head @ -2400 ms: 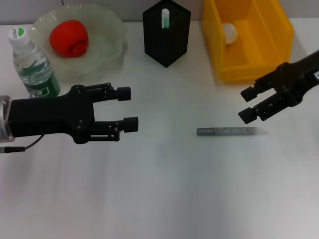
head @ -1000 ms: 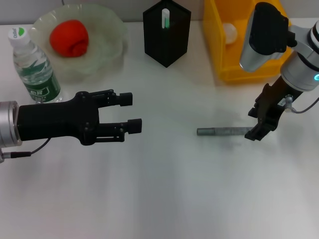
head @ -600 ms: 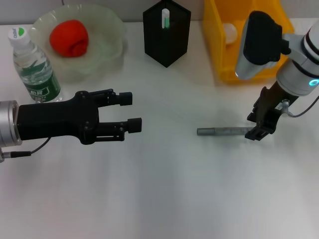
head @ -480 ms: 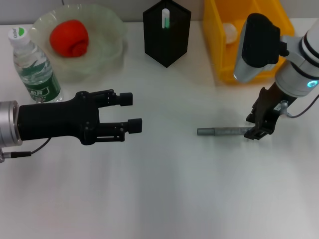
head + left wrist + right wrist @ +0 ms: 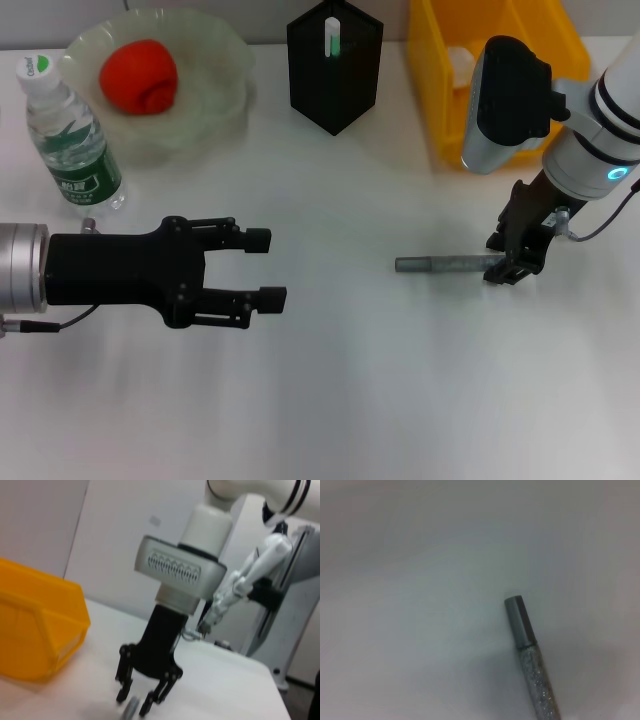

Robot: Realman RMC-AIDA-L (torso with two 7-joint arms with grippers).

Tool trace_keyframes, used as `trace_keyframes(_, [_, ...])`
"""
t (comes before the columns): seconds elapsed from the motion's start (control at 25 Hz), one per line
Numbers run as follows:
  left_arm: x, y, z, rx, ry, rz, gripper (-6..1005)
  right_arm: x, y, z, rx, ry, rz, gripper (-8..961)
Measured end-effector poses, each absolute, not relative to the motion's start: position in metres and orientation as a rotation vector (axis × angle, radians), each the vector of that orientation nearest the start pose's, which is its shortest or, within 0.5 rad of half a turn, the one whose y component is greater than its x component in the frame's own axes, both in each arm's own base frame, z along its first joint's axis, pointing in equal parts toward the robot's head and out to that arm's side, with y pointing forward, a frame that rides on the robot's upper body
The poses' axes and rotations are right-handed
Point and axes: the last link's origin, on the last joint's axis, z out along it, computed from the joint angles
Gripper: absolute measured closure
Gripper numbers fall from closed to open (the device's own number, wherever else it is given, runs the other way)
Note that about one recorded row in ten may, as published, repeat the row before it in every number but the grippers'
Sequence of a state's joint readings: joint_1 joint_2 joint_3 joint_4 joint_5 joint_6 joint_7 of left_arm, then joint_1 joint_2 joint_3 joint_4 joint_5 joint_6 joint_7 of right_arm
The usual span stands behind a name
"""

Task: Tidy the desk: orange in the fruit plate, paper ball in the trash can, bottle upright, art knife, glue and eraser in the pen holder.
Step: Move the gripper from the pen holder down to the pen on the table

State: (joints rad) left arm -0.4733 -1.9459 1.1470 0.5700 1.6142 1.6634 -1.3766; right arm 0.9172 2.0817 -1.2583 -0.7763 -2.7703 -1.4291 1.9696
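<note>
The right gripper (image 5: 508,262) stands open around the grey stick's (image 5: 450,264) end, right of frame; the left gripper (image 5: 265,268) hangs open, holding nothing.

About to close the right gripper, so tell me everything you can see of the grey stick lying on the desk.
The grey stick is a slim rod lying flat on the white desk, running left to right. Its left end is a plain darker grey cap; the rest looks speckled and glittery. The right gripper is down over its right end, fingers straddling it. Nothing else touches it.

A red-orange orange (image 5: 138,76), pale-green fruit plate (image 5: 215,105), yellow trash can (image 5: 525,125), black pen holder (image 5: 333,85), speckled grey stick (image 5: 445,264).
</note>
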Motion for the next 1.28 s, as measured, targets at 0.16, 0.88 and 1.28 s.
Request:
trace_keyframes(0.16, [-0.257, 0.302, 0.003, -2.975, -0.521, -0.757, 196, 0.200, 0.392, -0.036, -2.862, 0.305, -0.904, 533])
trace_keyframes(0.88, [-0.265, 0.305, 0.010, -2.925, -0.430, -0.728, 196, 0.203, 0.391, -0.037, -2.860, 0.323, -0.919, 609])
trace_keyframes(1.28, [-0.263, 0.306, 0.010, -2.926, -0.414, -0.728, 196, 0.204, 0.392, -0.039, -2.855, 0.317, -0.938, 725])
